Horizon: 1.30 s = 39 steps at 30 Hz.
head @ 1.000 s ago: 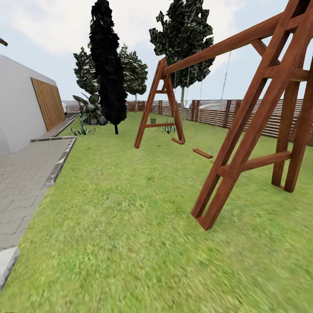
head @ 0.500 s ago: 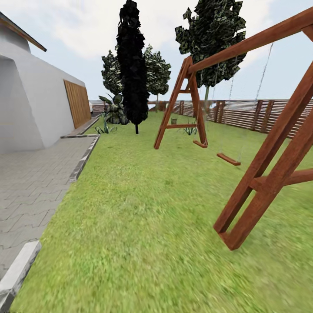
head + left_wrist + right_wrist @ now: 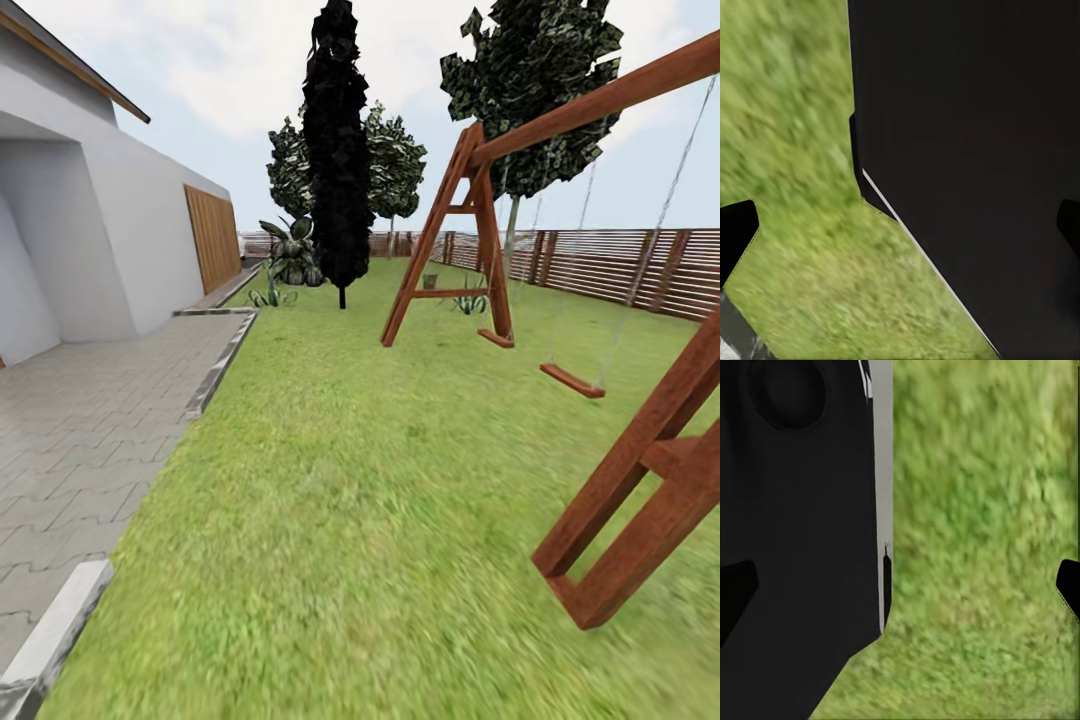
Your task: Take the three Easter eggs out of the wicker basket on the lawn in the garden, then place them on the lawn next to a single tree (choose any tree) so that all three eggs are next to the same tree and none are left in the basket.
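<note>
Garden approach, robot in transit. The wicker basket (image 3: 430, 282), a small brown shape (too distant to show any eggs), stands on the lawn (image 3: 330, 480) beyond the swing frame (image 3: 470, 220), near a pale-trunked tree (image 3: 512, 225). Risk: driving straight could clip the frame's slanted timber leg (image 3: 640, 500) or the hanging seat (image 3: 572, 380), both close on the right. Grass is blurry and flat; paving (image 3: 80, 420) is interlocked grey block. Both wrist views show dark finger edges far apart, spread over grass, holding nothing.

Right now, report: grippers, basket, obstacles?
Left gripper, right gripper open, empty. Small brown wicker basket far ahead on green lawn. Red-brown wooden swing frame partly in line.
</note>
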Tool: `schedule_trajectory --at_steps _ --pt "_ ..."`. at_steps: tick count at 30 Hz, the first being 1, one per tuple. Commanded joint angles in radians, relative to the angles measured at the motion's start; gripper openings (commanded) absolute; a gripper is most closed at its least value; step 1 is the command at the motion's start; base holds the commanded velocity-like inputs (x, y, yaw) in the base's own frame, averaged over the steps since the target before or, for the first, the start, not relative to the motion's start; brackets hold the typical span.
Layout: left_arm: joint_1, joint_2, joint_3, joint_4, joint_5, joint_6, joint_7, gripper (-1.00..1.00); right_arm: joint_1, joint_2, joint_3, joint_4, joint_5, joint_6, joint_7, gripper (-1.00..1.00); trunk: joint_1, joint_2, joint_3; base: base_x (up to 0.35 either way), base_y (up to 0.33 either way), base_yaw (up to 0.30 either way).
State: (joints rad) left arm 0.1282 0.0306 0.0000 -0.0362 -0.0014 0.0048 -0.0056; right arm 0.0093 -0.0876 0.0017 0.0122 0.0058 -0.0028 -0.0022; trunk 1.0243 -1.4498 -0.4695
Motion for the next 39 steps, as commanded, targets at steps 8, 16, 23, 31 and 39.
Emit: schedule_trajectory --at_steps 8,16,23,31,39 --pt "0.001 0.0 0.0 -0.002 0.003 0.001 -0.001 1.0 0.0 -0.019 -0.004 0.0 -0.005 0.003 0.001 1.0 0.001 0.0 -0.001 0.345 0.0 0.001" --pt "0.001 0.0 0.0 -0.002 0.003 0.001 -0.001 1.0 0.0 -0.019 -0.003 0.0 -0.004 0.002 0.001 1.0 0.001 0.0 -0.001 0.345 0.0 0.0" --pt "0.001 0.0 0.0 -0.002 0.003 0.001 -0.001 1.0 0.0 -0.014 -0.009 0.0 -0.009 -0.002 0.0 1.0 0.001 0.0 -0.001 0.345 0.0 0.066" --pt "0.001 -0.001 0.0 -0.002 0.003 0.001 -0.001 1.0 0.0 -0.014 -0.009 0.0 -0.009 0.0 -0.001 1.0 0.001 0.0 -0.001 0.345 0.0 0.281" --pt "0.001 -0.001 0.0 -0.002 0.003 0.0 -0.001 1.0 0.0 -0.014 -0.007 0.0 -0.008 0.001 -0.001 1.0 0.001 0.0 -0.001 0.345 0.0 0.262"
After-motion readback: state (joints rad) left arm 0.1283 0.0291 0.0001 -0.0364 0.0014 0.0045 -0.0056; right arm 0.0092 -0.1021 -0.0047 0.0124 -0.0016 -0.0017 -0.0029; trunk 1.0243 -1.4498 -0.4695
